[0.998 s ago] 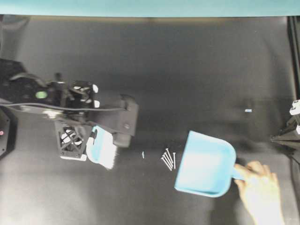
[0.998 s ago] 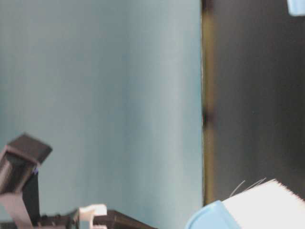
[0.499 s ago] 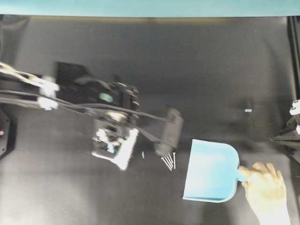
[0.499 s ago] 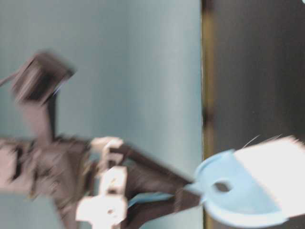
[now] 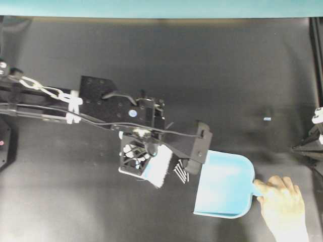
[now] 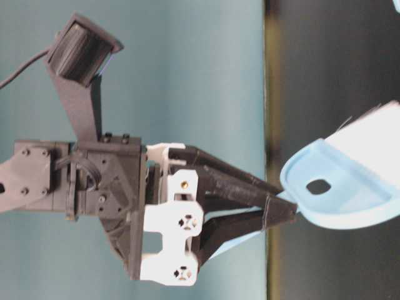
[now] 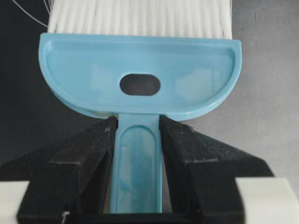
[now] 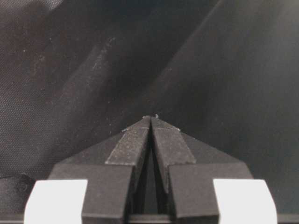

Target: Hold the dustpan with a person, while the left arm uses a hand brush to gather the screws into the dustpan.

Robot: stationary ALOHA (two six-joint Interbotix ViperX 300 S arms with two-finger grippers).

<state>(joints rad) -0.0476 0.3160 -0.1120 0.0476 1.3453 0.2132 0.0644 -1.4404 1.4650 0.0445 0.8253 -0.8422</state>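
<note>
Overhead view: left arm stretched across worktop from left edge toward front-right area. Left fingers clamped on thin handle of hand brush, one finger each side, so bristles point away from wrist & down at worktop. White bristle edge just left of screws, prob. so next stroke pushes them right. Screws bunched in small cluster, betw. bristles & open mouth of dustpan, close to its lip; partly hidden under arm's camera mount, count unclear. Dustpan flat on worktop nr front-right corner, mouth facing left toward brush, handle to right. Person's hand gripping dustpan handle at front-right corner, likely to stop pan sliding when brush shoves screws in. Right fingers pressed together, nothing betw. them, parked at right edge, clear of sweep path. Small pale speck alone nr right edge, well apart from cluster.
</note>
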